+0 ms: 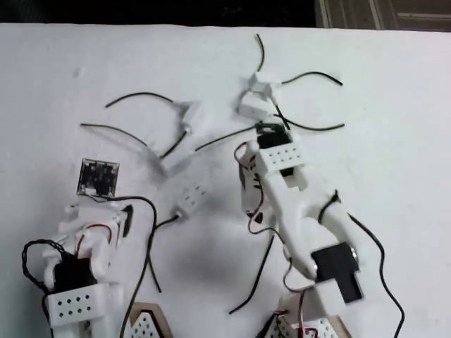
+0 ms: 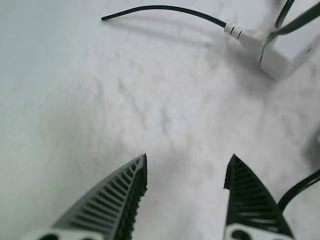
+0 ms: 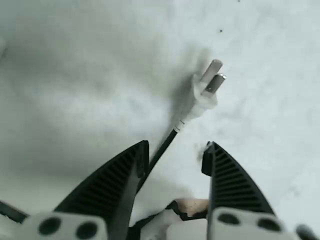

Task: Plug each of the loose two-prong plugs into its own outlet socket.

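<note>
The right gripper (image 3: 177, 146) has its fingers (image 3: 112, 187) spread & pinching nothing; they are dark plastic wedges w/ ribbed inner faces. Just ahead of the tips a two-prong plug (image 3: 201, 95) lies flat on the worktop (image 1: 412, 176). It has a white moulded body w/ two flat metal prongs pointing away from the gripper & a short ribbed collar at the back. Its thin dark cable (image 3: 161, 152) runs back btwn the two fingers, close to one of them; can't tell if it touches. The left gripper (image 2: 188, 159) has the same ribbed dark fingers (image 2: 120, 202), also spread wide, w/ bare worktop beneath. Well ahead of it sits a white boxy socket block (image 2: 290, 47). A white connector (image 2: 247, 36) meets the block's side, & a dark lead (image 2: 160, 8) curves off from it. The worktop is white, matte, faintly grainy. In the high view the right arm (image 1: 296, 204), white shells w/ a perforated bracket & black motors, stretches up the middle toward two white blocks (image 1: 252, 107). The left arm (image 1: 81, 260) sits folded at the near left corner. Another white rectangular block (image 1: 190, 197) lies mid-worktop among thin dark wires.
</note>
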{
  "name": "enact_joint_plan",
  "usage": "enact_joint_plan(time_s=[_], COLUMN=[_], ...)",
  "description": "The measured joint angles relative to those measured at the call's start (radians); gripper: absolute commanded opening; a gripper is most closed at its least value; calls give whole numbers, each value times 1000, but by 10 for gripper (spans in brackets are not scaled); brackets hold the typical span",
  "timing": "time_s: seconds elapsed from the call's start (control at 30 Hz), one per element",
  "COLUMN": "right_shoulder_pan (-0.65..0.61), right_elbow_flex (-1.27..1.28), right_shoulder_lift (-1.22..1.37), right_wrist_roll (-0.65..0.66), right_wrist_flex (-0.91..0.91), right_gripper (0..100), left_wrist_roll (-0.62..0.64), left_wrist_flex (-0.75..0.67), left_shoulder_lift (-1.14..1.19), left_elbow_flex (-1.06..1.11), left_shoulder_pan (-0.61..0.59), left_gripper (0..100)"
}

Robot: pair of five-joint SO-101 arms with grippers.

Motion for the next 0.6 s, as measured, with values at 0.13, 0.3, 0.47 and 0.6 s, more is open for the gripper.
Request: enact_joint_plan(time_s=[0.13, 0.3, 0.47, 0.6], right_shoulder_pan=[18, 38, 132, 198], right_elbow_flex=[-58, -66, 8, 71], right_shoulder_lift=[-152, -281, -296, -298], right_wrist_roll=[279, 789, 1375, 1811], right_wrist_flex=[61, 161, 163, 169], right_gripper=[173, 173, 176, 176], left_wrist_roll=[0, 0, 0, 0], left_wrist_flex=[0, 0, 0, 0], left_shoulder_lift=[0, 0, 0, 0], left_elbow_flex=[0, 0, 0, 0], left_shoulder_pan=[0, 0, 0, 0], left_gripper=[256, 256, 256, 256])
